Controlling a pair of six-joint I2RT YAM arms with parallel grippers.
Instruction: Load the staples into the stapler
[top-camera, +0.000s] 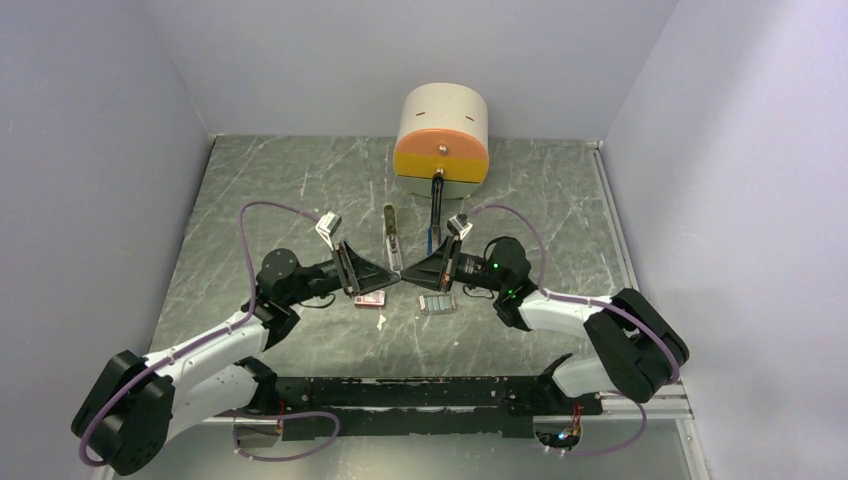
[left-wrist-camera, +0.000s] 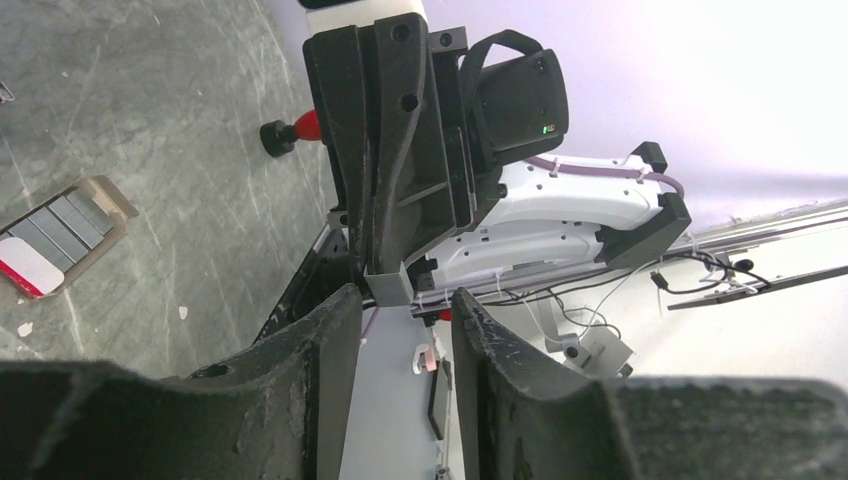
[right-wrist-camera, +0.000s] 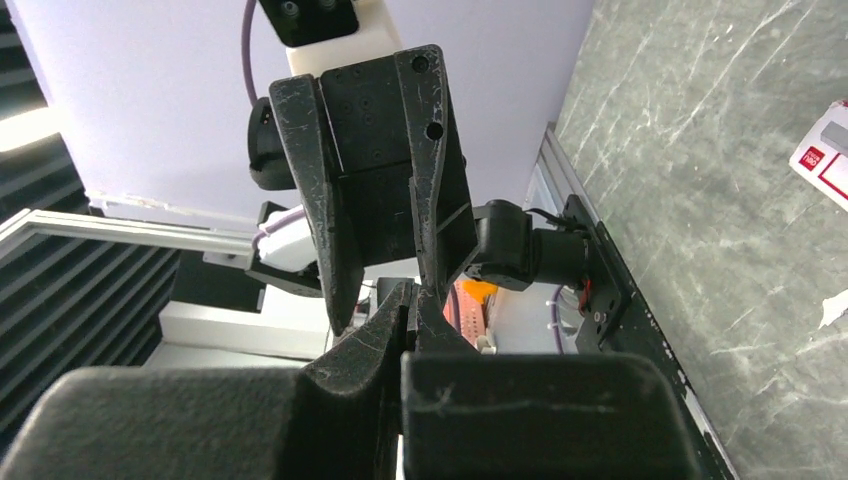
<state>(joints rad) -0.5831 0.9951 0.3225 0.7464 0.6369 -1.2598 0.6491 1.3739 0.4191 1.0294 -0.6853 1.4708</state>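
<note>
Right pincer (left-wrist-camera: 386, 262) pinched shut on staples strip (left-wrist-camera: 388, 289), tip-to-tip with left pincer (left-wrist-camera: 404, 318), whose jaws are half-wide, strip just beyond its tips. Risk: left closes off-centre on thin strip, which twists, snaps apart or drops to table (left-wrist-camera: 150, 100).

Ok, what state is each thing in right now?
Right pincer: shut on the staple strip.
Staple strip: held up off the table.
Left pincer: open, fingers either side of the strip.
Staple tray: open, strips inside.
Stapler: on the table, untouched.
</note>
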